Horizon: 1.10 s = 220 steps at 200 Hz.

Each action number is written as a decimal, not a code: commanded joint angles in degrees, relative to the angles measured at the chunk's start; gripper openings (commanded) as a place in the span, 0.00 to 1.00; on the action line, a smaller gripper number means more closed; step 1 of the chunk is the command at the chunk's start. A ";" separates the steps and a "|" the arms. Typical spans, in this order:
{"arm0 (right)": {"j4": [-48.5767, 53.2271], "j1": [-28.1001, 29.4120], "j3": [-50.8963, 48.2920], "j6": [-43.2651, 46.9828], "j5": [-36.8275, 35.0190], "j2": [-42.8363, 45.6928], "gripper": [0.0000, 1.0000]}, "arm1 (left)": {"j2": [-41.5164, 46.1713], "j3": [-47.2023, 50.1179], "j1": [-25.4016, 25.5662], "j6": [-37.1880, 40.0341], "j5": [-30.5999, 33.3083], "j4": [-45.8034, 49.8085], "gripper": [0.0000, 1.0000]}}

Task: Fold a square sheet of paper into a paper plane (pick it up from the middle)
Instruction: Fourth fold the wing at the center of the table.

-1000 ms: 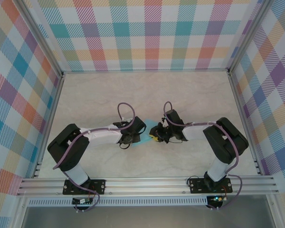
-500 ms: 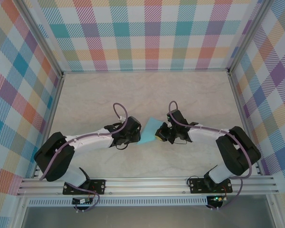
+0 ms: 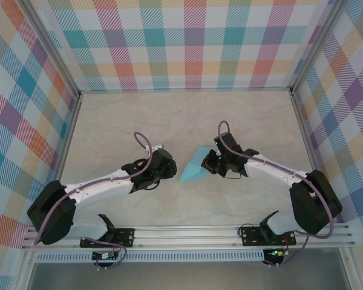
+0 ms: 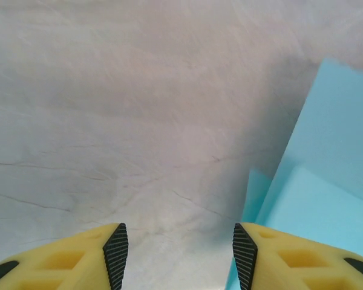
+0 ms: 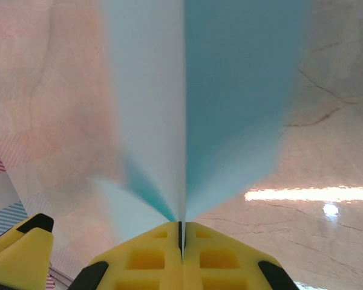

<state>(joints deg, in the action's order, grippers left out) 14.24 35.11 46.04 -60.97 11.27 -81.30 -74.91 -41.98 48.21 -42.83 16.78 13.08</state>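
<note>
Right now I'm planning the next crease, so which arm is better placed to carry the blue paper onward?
The right. The right claw is shut on the folded blue paper, pinching it at a crease. The left claw stands open over bare table, the paper beside it, gripping nothing.

Bright, even overhead light, soft shadows. Right wrist view: glare streak on table (image 5: 345,151), folded paper (image 5: 230,90) blurred close to lens.
</note>
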 commanded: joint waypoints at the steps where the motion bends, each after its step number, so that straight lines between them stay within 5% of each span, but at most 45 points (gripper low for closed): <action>1: 0.05 0.56 3.20 2.02 1.35 -3.25 0.00 | 3.83 2.21 0.83 -3.08 7.22 2.36 0.53; 32: 0.80 1.32 6.49 1.97 1.21 -8.73 0.00 | 6.59 4.39 0.83 -1.01 6.02 1.00 0.57; 72: 0.73 1.80 6.98 0.54 1.30 -12.02 0.01 | 5.60 7.77 1.19 6.19 -4.25 -10.01 0.71; 112: 1.56 1.84 7.26 -1.61 2.04 -12.21 0.01 | 1.81 9.31 4.25 17.24 -9.01 -19.62 0.71; 169: 3.68 1.71 9.62 -4.74 3.58 -13.31 0.00 | -6.23 7.74 9.98 36.25 0.17 -24.16 0.66; 220: 3.51 1.14 9.69 -6.87 5.36 -14.02 0.00 | -12.58 12.85 11.12 48.77 0.89 -42.46 0.53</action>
<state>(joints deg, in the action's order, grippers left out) 16.34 36.51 54.68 -65.78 14.66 -94.52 -84.68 -30.94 58.37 -3.07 15.79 -18.74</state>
